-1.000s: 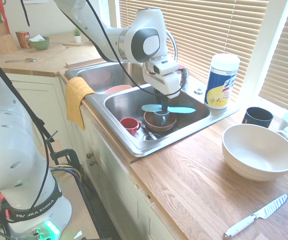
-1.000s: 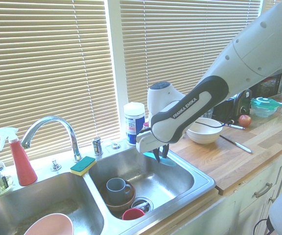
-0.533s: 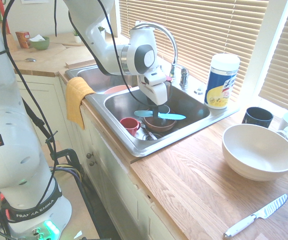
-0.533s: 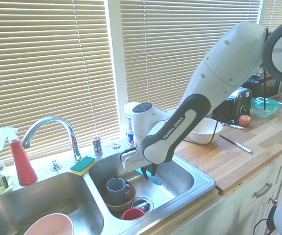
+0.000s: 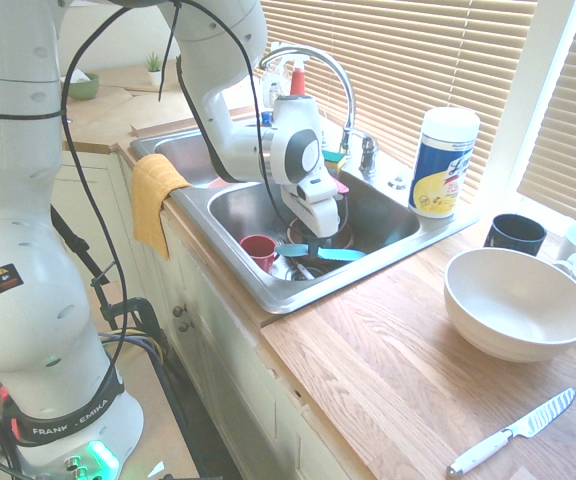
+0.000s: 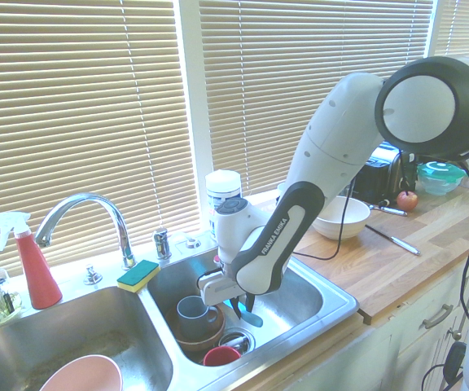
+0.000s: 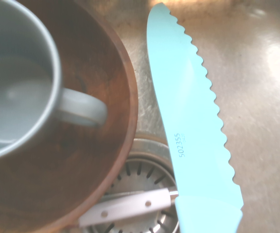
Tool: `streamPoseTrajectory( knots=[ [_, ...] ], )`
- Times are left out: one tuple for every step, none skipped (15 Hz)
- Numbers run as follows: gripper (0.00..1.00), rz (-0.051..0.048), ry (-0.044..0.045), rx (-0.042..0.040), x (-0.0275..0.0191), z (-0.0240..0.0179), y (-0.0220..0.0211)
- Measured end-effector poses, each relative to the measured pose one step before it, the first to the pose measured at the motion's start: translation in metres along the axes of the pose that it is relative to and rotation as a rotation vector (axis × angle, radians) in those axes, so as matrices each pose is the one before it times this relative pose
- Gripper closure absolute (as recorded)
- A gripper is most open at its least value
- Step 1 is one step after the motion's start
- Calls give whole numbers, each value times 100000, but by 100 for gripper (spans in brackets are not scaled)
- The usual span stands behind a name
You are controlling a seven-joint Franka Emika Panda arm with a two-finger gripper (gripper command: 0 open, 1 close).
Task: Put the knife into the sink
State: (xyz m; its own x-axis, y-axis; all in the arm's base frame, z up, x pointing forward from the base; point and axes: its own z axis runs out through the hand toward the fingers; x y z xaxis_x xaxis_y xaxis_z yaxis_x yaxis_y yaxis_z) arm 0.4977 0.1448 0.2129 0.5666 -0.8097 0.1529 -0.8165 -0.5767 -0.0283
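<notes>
I had the claw (image 5: 320, 243) clamped on the knife (image 5: 319, 252), low inside the sink (image 5: 404, 234) beside the brown bowl (image 7: 101, 145). Judging the lowering step nearly finished, I reckoned the next move was simply to release.

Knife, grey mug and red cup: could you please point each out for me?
Knife (image 7: 193, 121), wrist view, middle of the blade.
Grey mug (image 6: 192, 309), second exterior view, its rim.
Red cup (image 5: 259, 249), first exterior view, its rim.

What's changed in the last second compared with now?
The end effector has carried the knife from above the sink down into its right basin, near the brown bowl and grey mug. It hasn't let go. Dishes and counter items haven't moved.
</notes>
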Motion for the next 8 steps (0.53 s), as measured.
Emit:
streamPoseTrajectory(
  knots=[
    [100,-340,-99,-763,156,748,-104],
    [100,-114,-590,-513,39,766,-13],
    [100,-375,-764,-475,76,625,108],
    [100,-147,-632,-229,143,517,131],
    [0,189,-710,-483,188,465,159],
    [0,264,-994,-729,84,439,153],
    [0,162,-1189,-721,-78,470,94],
    [0,-271,-741,-676,-73,460,38]
  ],
)
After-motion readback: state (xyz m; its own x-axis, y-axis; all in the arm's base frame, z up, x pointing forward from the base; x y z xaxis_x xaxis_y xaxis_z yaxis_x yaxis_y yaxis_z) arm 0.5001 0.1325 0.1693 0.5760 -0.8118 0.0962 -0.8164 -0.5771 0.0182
